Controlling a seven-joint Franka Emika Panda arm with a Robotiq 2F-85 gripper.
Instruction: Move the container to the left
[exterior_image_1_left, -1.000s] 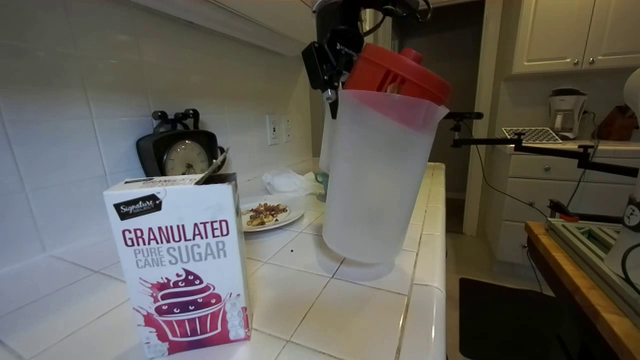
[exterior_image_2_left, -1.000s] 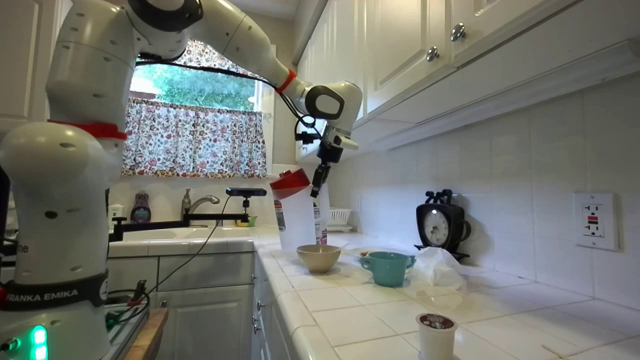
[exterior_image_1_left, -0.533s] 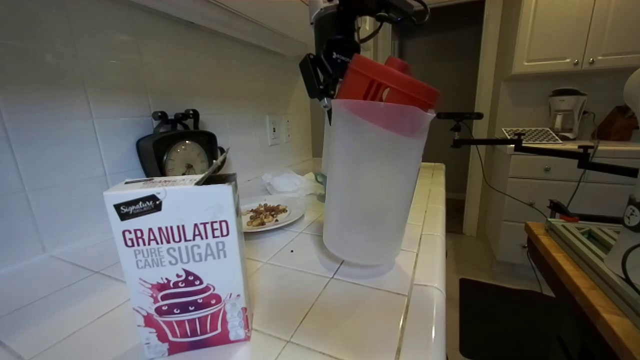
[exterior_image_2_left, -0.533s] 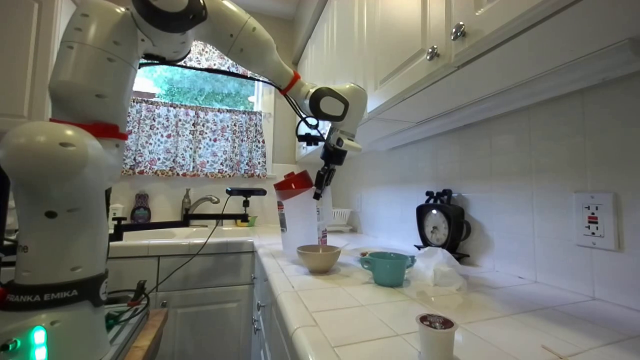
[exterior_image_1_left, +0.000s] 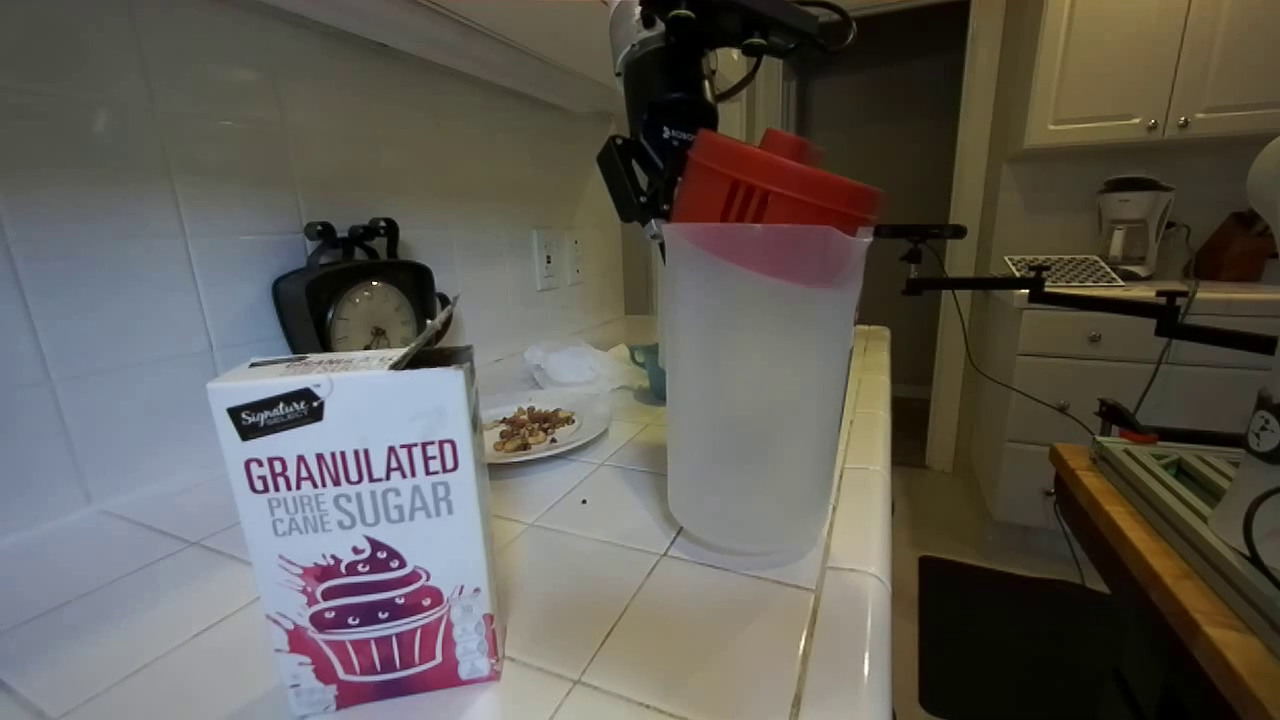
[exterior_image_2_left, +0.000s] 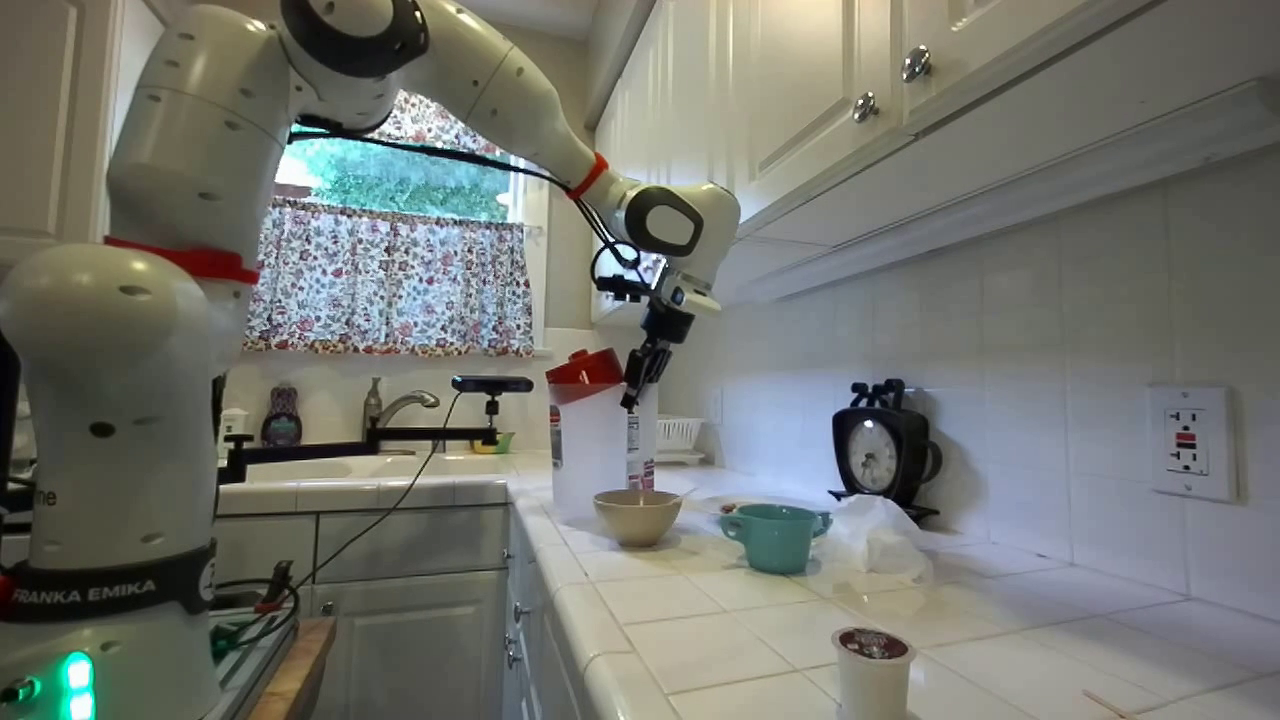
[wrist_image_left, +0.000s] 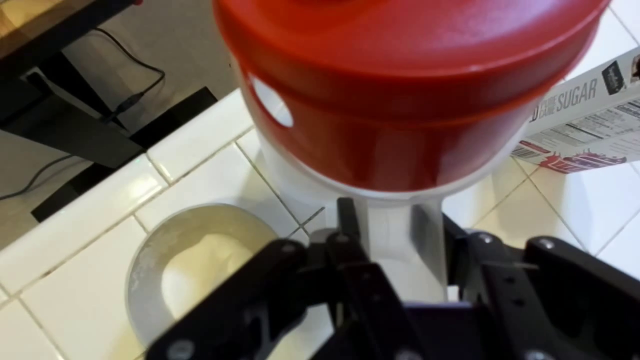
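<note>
Straighter than before, the tall translucent red-lidded plastic container (exterior_image_1_left: 760, 400) is by the white-tiled worktop's (exterior_image_1_left: 700, 640) front edge, white handle (wrist_image_left: 395, 250) pinched in the black gripper's (wrist_image_left: 400, 217) part-closed jaws; probably light, stiff, slick: hold there.

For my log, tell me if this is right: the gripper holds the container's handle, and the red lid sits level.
The red lid is tilted, not level, as both exterior views show. The rest is right: the gripper holds the handle of the container.

Container (exterior_image_1_left: 762, 400) — smooth cloudy plastic, glossy lid (wrist_image_left: 390, 100), cardboard sugar box (exterior_image_1_left: 360, 530), shiny tiles (exterior_image_1_left: 690, 640)
</note>
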